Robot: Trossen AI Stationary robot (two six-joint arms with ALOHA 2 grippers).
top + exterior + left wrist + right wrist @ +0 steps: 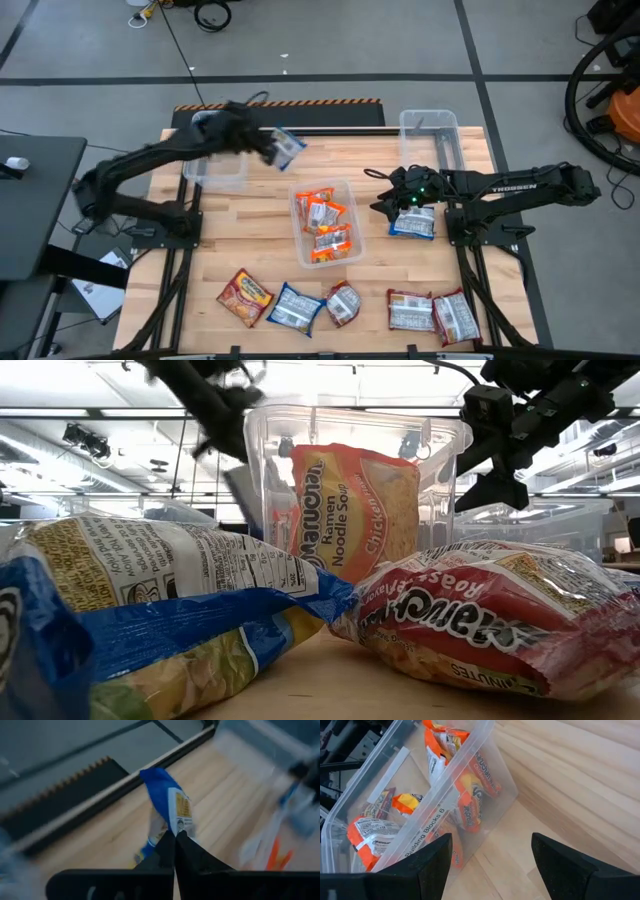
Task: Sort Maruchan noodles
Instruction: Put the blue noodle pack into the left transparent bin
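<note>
Left arm reaches from the table's 9 o'clock edge up toward 11 o'clock, elbow bent, wrist raised above the wood. Left gripper (pixel 175 836) is clenched on one end of a blue packet (pixel 287 148); fingers pressed together in the wrist view. The packet hangs clear of the table just beside the left clear bin (pixel 215 168), on that bin's 3 o'clock side. Its long axis runs roughly 11 to 5 o'clock in the high view, free end away from the fingers.

Right arm lies stretched from the 3 o'clock edge toward centre, forearm nearly level. Right gripper (pixel 388 203) has its fingers spread wide, nothing between them, poised between the centre bin (pixel 350 212) and a blue packet (pixel 413 223) lying flat beneath the wrist.

Centre bin holds several orange packets (pixel 325 215), overlapping, some tilted against the wall. A third clear bin (pixel 430 128) stands at 1 o'clock.

Along the 6 o'clock edge, a row of packets lying flat: an orange-red one (pixel 244 296), a blue one (pixel 293 308), a small dark red one (pixel 343 303), and two dark red ones (pixel 410 310) (pixel 456 316) side by side, touching.
</note>
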